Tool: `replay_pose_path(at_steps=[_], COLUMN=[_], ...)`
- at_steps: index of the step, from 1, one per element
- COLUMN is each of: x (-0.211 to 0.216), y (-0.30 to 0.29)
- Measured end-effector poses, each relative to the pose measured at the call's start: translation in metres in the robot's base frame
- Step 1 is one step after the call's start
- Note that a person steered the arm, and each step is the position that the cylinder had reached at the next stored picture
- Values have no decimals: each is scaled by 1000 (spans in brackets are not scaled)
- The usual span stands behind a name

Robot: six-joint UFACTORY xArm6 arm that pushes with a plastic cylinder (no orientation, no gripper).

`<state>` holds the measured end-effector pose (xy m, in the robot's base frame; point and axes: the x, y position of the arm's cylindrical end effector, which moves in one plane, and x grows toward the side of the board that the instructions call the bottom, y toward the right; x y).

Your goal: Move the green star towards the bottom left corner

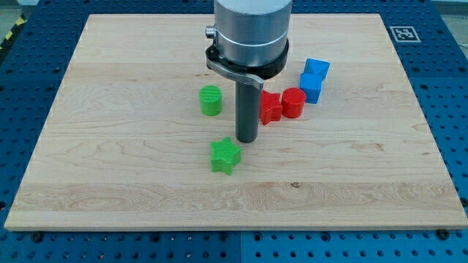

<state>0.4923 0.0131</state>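
The green star (225, 155) lies on the wooden board (110, 146), a little below the middle. My tip (246, 140) rests on the board just above and to the right of the star, close to its upper right point; I cannot tell whether they touch. A green cylinder (210, 100) stands to the upper left of the rod.
A red star-like block (270, 107) and a red cylinder (293, 102) sit just right of the rod. Two blue blocks (314, 69) (311, 88) lie further up and right. A fiducial marker (401, 33) is at the board's top right corner.
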Motion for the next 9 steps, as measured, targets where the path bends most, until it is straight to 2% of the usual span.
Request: replay_pose_path(at_steps=[2,4,5,6,7,9], x=[0,7,31,36,36,36], y=[40,48,27,-53,-104,-103])
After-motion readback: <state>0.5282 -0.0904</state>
